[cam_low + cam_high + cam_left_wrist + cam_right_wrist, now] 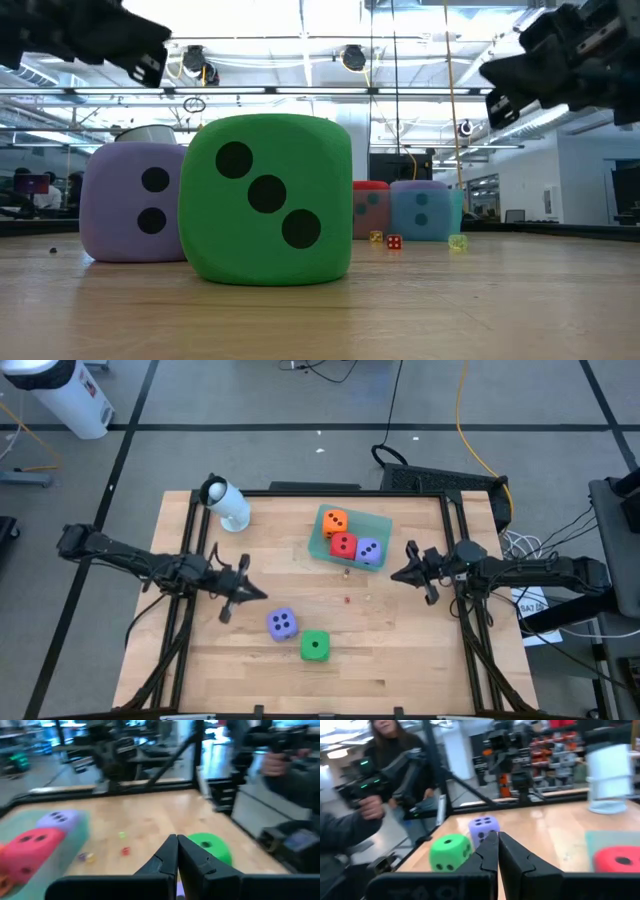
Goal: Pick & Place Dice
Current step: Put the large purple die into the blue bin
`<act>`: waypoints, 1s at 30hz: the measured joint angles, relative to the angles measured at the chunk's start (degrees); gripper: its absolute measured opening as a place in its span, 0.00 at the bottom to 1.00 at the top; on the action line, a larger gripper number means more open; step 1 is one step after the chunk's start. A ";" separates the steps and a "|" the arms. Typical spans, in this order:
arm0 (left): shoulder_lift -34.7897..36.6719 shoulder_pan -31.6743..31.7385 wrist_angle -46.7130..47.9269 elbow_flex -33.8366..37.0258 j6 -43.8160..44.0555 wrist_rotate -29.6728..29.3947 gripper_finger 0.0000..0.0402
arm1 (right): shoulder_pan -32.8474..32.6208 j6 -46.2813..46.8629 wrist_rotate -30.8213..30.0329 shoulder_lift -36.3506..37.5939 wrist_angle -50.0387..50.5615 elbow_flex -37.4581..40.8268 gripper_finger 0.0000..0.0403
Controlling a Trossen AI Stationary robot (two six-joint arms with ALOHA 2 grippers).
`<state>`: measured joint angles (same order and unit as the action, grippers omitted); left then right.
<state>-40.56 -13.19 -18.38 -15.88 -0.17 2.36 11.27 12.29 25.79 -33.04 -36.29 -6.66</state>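
**Robot:** Dice are in two spots on my wooden table (400, 650). Three sit in the green tray (322, 540) near the far edge: the orange die (334, 521), the red die (343, 545) and a purple die (368, 550).

**Child:** Where are the other two?

**Robot:** They are out on the bare wood, nearer the front edge. The second purple die (282, 623) and the green die (316, 646) sit just beside each other. From low down the green one shows three black dots in a slanted row.

**Child:** Are you holding one?

**Robot:** No. My left gripper (255, 593) is up in the air near the second purple die, a little to its left and not touching it. Its jaws are closed with nothing between them. My right gripper (397, 574) hangs just to the right of the tray. Its jaws are pressed together too, and they are empty.

**Child:** What else is on the table?

**Robot:** A white cup (226, 503) stands upright near the far left corner. Some tiny dice (347, 598) lie on the wood just in front of the tray. A person (390, 750) is beside the table holding a dark handle.
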 joint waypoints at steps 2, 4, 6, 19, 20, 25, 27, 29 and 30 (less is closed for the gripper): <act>0.01 -0.47 -0.30 0.00 -0.20 0.85 0.05 | 0.00 -0.90 2.75 0.02 -0.65 0.00 0.00; 0.00 -0.61 -0.85 0.00 0.26 0.50 0.05 | -0.07 -1.34 3.07 0.04 -0.86 0.00 0.00; 0.00 -0.61 -1.47 0.00 0.78 -0.39 0.06 | -0.09 -1.65 2.86 0.00 -0.73 0.00 0.00; 0.00 -0.61 -1.63 0.00 4.99 -5.92 0.06 | -0.13 -2.01 -2.33 -0.02 -0.95 0.00 0.02; 0.00 -0.61 -1.63 0.00 5.00 -6.12 0.06 | -0.11 -1.96 -3.18 -0.02 -0.73 0.00 0.03; 0.00 -0.61 -1.85 0.00 6.86 -7.80 0.06 | -0.64 -1.90 -1.56 -0.33 -2.00 0.00 0.06; 0.00 -0.61 -1.89 0.00 10.20 -9.02 0.06 | -1.58 -1.95 -2.67 -0.33 -4.37 0.00 0.06; 0.01 -0.61 -1.14 0.00 12.55 -11.21 0.06 | -3.15 -1.43 -4.86 -0.33 -6.01 0.00 0.06; 0.00 -0.61 -0.41 0.00 13.70 -12.33 0.06 | -4.25 -1.42 -6.03 -0.33 -6.04 0.00 0.05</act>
<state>-40.56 -13.80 -18.79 -15.88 13.54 -9.97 7.02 10.87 19.76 -33.36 -42.33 -6.66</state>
